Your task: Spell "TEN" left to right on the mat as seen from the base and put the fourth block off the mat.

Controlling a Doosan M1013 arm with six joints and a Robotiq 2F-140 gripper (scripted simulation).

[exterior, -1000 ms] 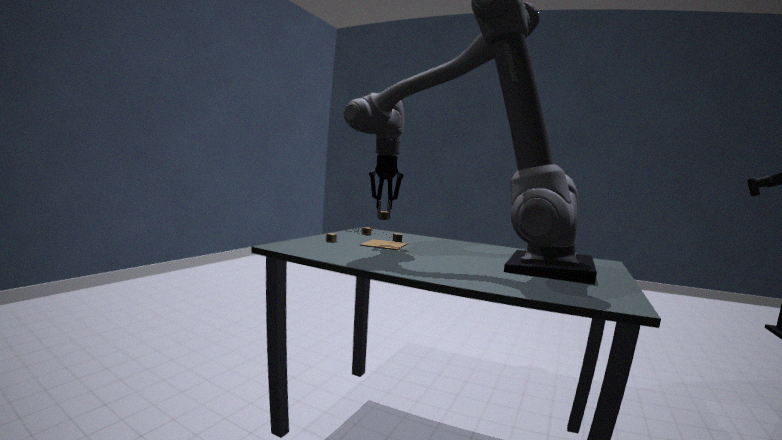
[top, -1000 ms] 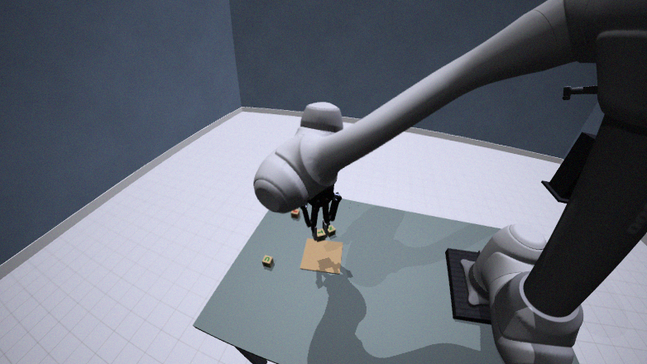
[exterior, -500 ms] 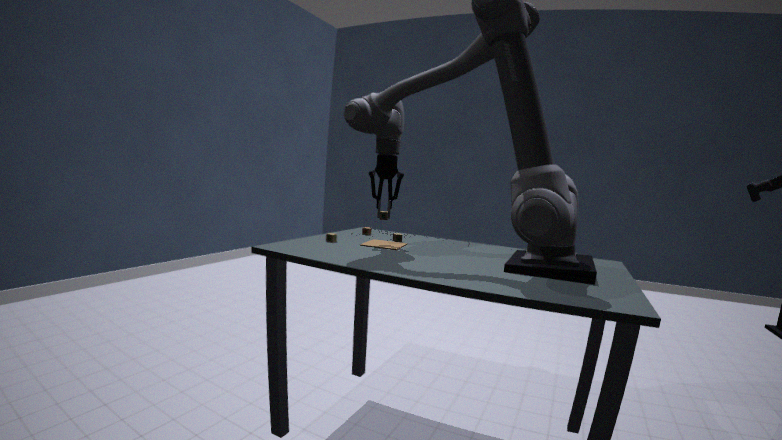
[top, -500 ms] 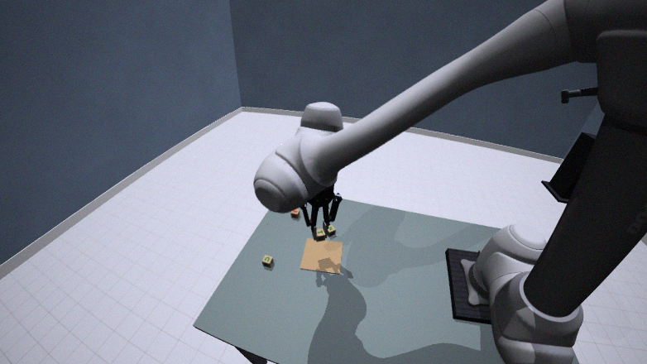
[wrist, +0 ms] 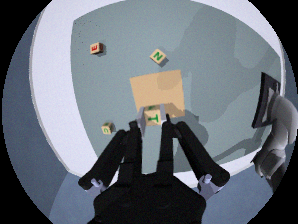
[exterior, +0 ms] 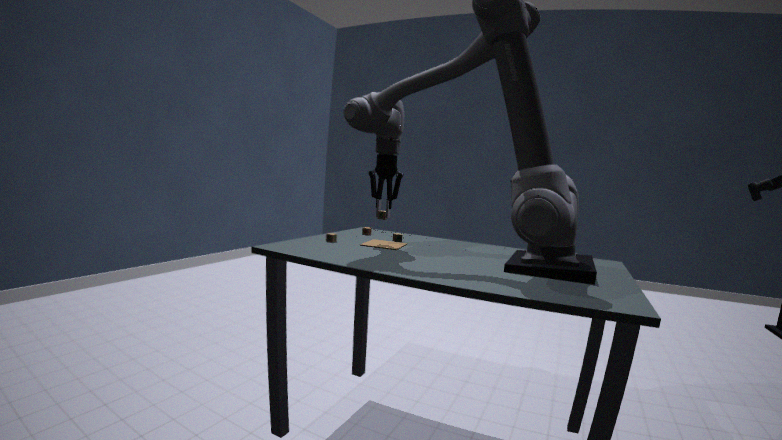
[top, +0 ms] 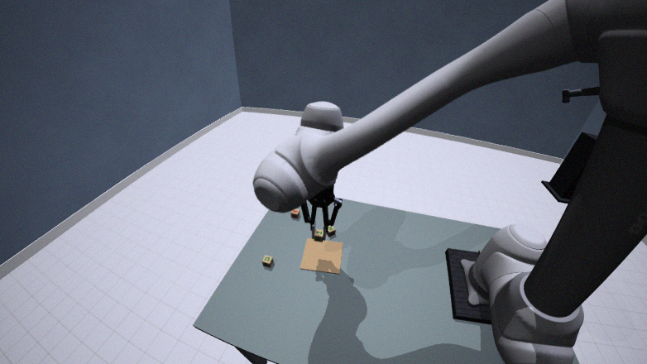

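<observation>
My gripper (top: 319, 230) is shut on a small wooden block (top: 318, 233) with a green letter on top that looks like a T. It holds the block well above the table, over the tan mat (top: 322, 256). In the wrist view the held block (wrist: 153, 117) sits between the fingertips, with the mat (wrist: 157, 91) beyond it. A block with a green N (wrist: 157, 56) (top: 331, 230) lies off the mat on the table. A block with a red letter (top: 295, 212) lies farther away. Another block with a green letter (top: 267, 260) lies left of the mat.
The mat has no block on it. The robot base (top: 470, 284) stands on a black plate at the table's right side. The table's left edge (top: 226, 280) is near the left block. The arm's shadow falls across the table top.
</observation>
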